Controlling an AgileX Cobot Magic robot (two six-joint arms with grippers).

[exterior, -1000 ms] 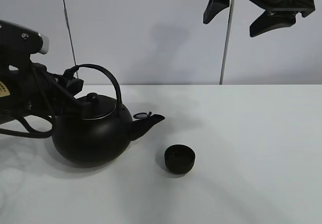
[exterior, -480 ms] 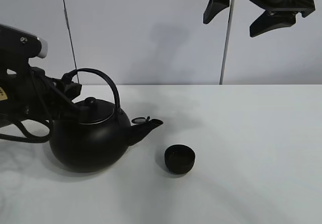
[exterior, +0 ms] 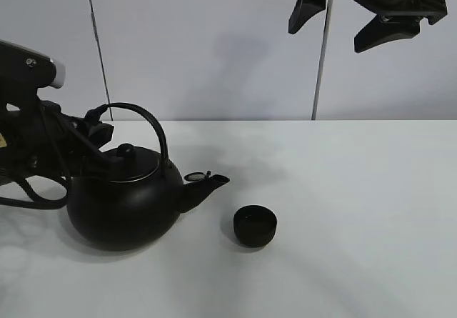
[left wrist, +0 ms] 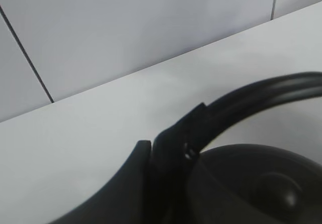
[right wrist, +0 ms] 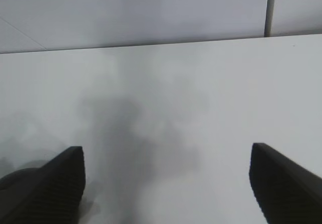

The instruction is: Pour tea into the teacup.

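Observation:
The large black kettle (exterior: 121, 204) stands upright on or just above the white table (exterior: 357, 211) at the left, with its spout (exterior: 211, 184) pointing right toward the teacup. The small black teacup (exterior: 255, 226) stands on the table just right of the spout, apart from it. My left gripper (exterior: 96, 121) is shut on the left end of the kettle's arched handle (left wrist: 261, 90); one finger (left wrist: 136, 183) shows in the left wrist view beside the lid (left wrist: 251, 183). My right gripper (exterior: 343, 18) hangs high at the upper right, open and empty, with its fingers (right wrist: 50, 183) wide apart.
A grey wall with thin vertical seams (exterior: 321, 53) stands behind the table's far edge. The left arm's cables (exterior: 28, 186) lie beside the kettle at the far left. Bare tabletop stretches to the right of the teacup.
The kettle has moved down and slightly left with my left gripper, and its spout has dropped lower. The teacup and the right gripper have not moved.

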